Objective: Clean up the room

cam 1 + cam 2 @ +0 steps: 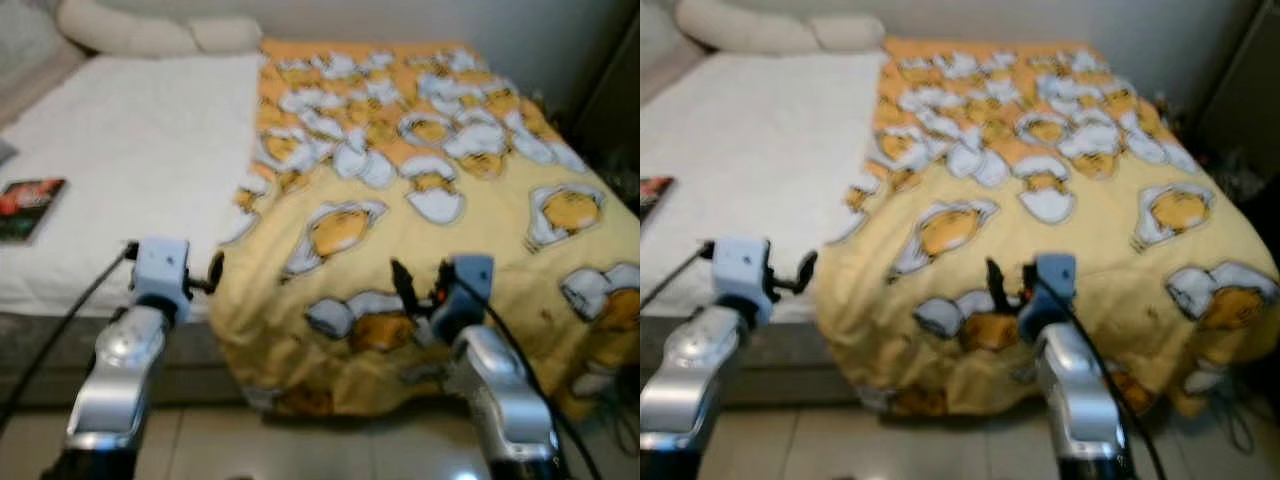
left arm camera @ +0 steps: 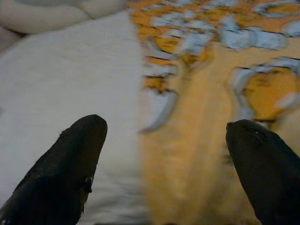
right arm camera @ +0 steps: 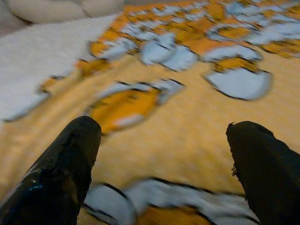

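A yellow blanket (image 1: pixel 420 180) printed with white-and-orange egg figures covers the right half of the bed and hangs over its foot edge. The left half is bare white sheet (image 1: pixel 140 160), and the blanket's edge runs down the middle. My left gripper (image 1: pixel 213 272) is open at the foot of the bed, straddling that edge, with one finger (image 2: pixel 70 159) over the sheet and the other over the blanket. My right gripper (image 1: pixel 420 285) is open just above the blanket near the foot edge, and its fingers (image 3: pixel 65 164) hold nothing.
A pale pillow (image 1: pixel 150 30) lies at the head of the bed. A small book (image 1: pixel 30 207) rests on the sheet at far left. Dark furniture (image 1: pixel 615 90) stands to the right of the bed. Shiny tile floor (image 1: pixel 300 440) lies below my arms.
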Controlling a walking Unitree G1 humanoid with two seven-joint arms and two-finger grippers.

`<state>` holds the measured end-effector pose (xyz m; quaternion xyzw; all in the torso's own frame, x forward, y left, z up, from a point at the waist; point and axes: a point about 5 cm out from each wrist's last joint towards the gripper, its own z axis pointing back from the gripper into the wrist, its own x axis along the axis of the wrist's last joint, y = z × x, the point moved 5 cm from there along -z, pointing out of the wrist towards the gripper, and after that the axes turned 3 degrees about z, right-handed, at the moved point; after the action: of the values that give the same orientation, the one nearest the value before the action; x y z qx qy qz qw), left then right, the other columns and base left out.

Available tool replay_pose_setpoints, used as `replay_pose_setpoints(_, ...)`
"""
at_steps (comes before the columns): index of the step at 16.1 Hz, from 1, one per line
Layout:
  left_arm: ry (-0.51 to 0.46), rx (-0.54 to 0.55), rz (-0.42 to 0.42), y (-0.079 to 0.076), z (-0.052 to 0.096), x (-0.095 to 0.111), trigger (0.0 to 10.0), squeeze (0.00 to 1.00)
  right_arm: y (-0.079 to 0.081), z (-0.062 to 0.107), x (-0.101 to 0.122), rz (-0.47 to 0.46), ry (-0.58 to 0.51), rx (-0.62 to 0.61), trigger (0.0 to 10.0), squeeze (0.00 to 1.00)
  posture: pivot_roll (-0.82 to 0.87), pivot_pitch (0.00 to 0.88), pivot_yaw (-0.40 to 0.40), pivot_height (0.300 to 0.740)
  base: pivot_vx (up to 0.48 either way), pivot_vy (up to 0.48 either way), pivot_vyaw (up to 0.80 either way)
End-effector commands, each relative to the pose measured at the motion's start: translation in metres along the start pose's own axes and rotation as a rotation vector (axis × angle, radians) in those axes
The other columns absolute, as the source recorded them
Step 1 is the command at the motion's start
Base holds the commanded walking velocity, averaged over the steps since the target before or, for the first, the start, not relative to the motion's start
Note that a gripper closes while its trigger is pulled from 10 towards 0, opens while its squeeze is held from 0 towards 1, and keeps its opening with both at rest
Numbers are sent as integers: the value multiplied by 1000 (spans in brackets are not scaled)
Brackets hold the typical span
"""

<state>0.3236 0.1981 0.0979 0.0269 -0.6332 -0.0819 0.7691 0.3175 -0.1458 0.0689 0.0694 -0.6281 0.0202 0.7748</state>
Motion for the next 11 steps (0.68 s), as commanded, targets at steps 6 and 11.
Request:
replay_pose_setpoints(6,-2,-15,-24,2,-7,4,10000,0,-8,-7,-3,-39,17,-51,10000,1000,-46,0,13,740,0,-361,0)
replay_pose_setpoints(11,-2,-18,-25,3,-12,6,10000,0,-7,-11,-4,-41,25,-46,10000,1000,-36,0,5,740,0,-360,0)
